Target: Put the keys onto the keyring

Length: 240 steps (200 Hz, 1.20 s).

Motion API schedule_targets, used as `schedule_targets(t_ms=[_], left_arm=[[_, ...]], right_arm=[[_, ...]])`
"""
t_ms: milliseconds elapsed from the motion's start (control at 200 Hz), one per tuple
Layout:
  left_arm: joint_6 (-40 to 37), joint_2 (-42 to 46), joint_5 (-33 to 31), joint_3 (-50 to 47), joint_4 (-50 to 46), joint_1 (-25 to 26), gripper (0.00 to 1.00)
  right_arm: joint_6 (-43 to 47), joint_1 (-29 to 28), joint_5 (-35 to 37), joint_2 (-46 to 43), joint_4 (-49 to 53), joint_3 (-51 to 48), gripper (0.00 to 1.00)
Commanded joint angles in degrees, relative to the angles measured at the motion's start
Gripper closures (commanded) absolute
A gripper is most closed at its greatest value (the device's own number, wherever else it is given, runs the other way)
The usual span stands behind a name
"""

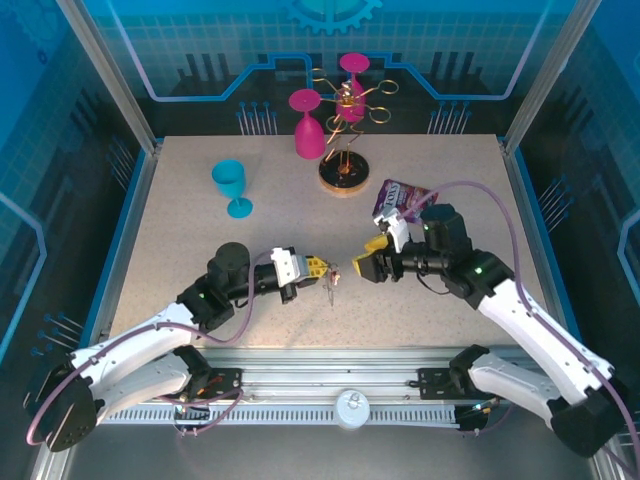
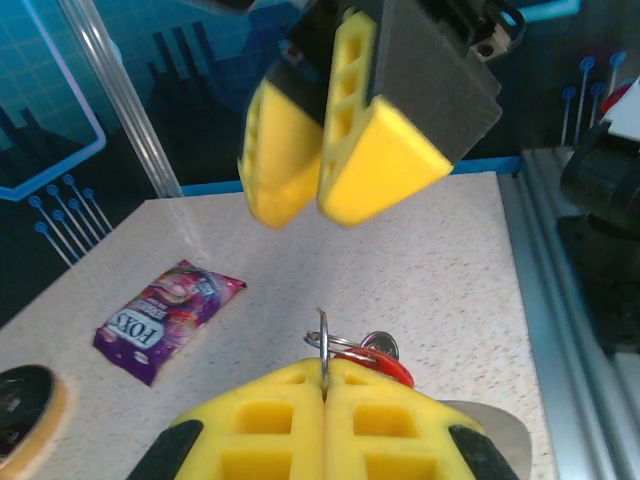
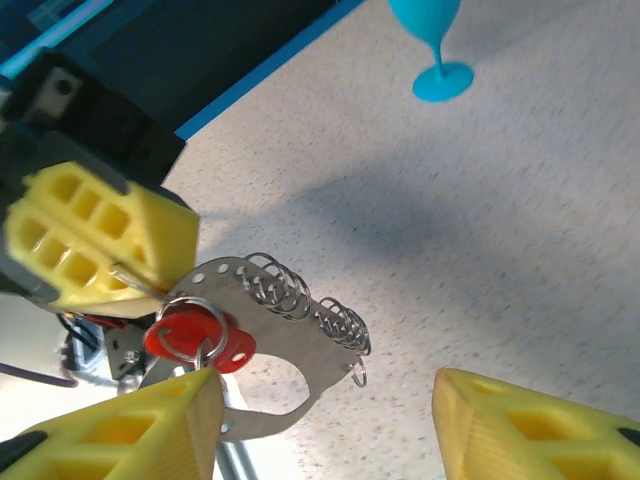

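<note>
My left gripper (image 1: 318, 266) is shut on a thin silver ring (image 2: 323, 345) of the keyring, holding it well above the table. The keyring (image 3: 290, 340) is a flat grey metal loop with a row of small silver rings along its edge. The keys, a small red tag (image 3: 195, 335) on a split ring, hang at the loop's end beside the left gripper's fingers (image 3: 100, 240). My right gripper (image 3: 325, 400) is open right in front of the keyring, holding nothing. Its left finger (image 3: 130, 430) sits a little to the right of the red tag (image 2: 385, 365).
A purple snack packet (image 1: 400, 197) lies behind the right arm. At the back stand a gold wire rack (image 1: 345, 130) with pink cups (image 1: 307, 125) and a blue cup (image 1: 232, 185). The table's front metal rail (image 1: 330, 385) runs below both grippers.
</note>
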<state>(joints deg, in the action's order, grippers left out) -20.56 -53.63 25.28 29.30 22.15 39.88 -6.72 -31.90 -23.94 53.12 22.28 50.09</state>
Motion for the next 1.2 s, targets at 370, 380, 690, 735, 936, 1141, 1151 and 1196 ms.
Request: schedule_targets(t_ms=[370, 380, 690, 735, 936, 1141, 1151, 1196], left_arm=[[12.45, -1.05, 8.76, -1.34, 12.03, -1.3, 1.0], [12.51, -1.04, 8.76, -1.3, 11.97, -1.36, 1.0], [14.31, -1.57, 8.22, -0.73, 12.95, -1.4, 1.0], [15.55, -1.62, 8.26, -0.66, 13.68, -1.44, 1.0], [19.21, -1.0, 9.7, 1.27, 14.05, -1.44, 1.0], [16.82, -1.09, 9.35, 1.55, 12.34, -1.45, 1.0], [16.61, -1.12, 9.35, 1.55, 12.18, -1.44, 1.0], [15.73, -1.34, 9.57, 1.55, 11.57, -1.44, 1.0]], right_arm=[[12.74, -8.9, -1.73, -3.18, -18.25, -9.82, 0.46], [12.6, -8.97, -1.72, -3.06, -18.57, -9.87, 0.46], [11.64, -10.16, -1.25, -0.52, -20.31, -9.92, 0.82], [11.9, -10.26, -0.24, -0.35, -19.78, -10.0, 0.87], [12.27, -12.63, -1.16, 2.65, -19.43, -8.83, 0.96], [9.63, -10.89, 1.02, 1.91, -17.67, -6.82, 0.61], [9.45, -10.55, 1.05, 1.48, -17.57, -6.86, 0.59], [8.9, -8.73, 0.73, -0.27, -17.19, -7.14, 0.53]])
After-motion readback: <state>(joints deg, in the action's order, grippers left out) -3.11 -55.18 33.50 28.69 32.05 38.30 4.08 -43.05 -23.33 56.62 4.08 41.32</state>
